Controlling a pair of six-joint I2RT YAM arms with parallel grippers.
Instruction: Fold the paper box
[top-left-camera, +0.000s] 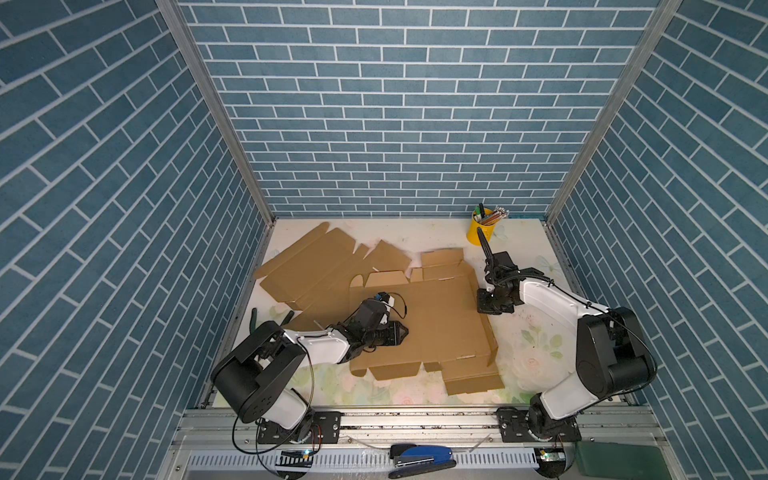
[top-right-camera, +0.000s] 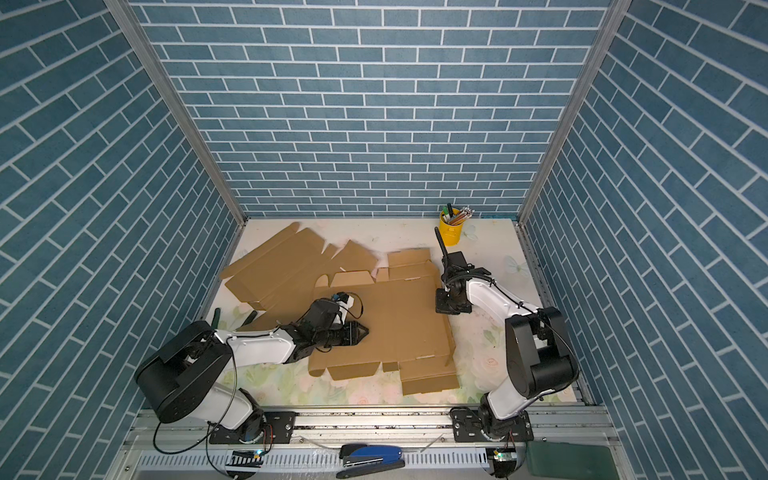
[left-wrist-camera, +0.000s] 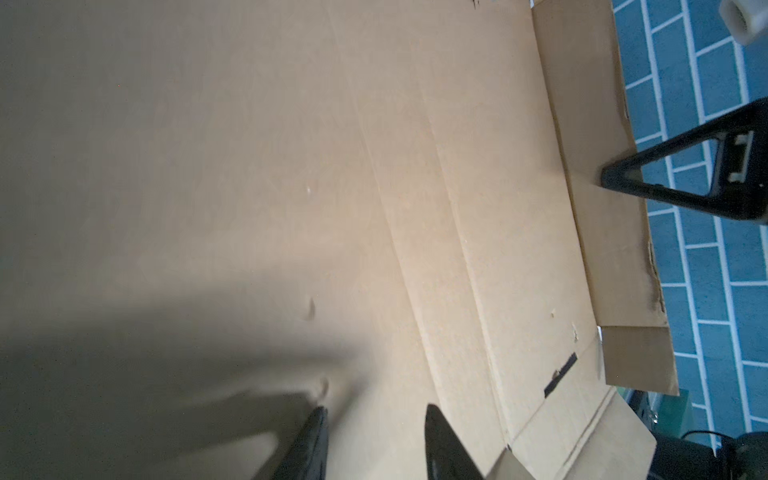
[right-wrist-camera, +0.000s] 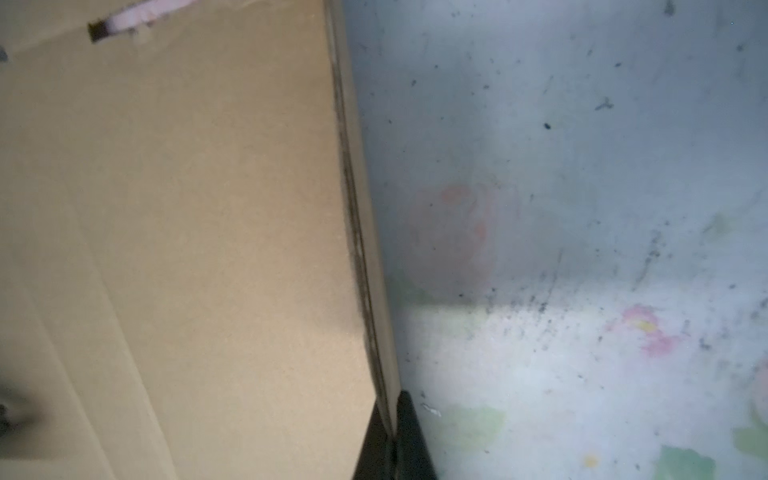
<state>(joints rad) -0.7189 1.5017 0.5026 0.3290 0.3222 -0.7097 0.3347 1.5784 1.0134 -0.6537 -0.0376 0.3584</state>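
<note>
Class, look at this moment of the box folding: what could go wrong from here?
1. The right gripper pinches only the thin edge of the flap; it may slip or tear.
2. The box overlaps a second blank; folding might drag that.
3. The cup stands close behind the right arm; a swing could tip it.

A pencil cup (top-left-camera: 480, 233) stands behind the flat box (top-left-camera: 440, 328).

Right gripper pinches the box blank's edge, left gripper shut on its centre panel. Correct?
No: the left gripper is open, jaws apart over the box blank, nothing between them, per the left wrist view. The right gripper does pinch its edge.
</note>
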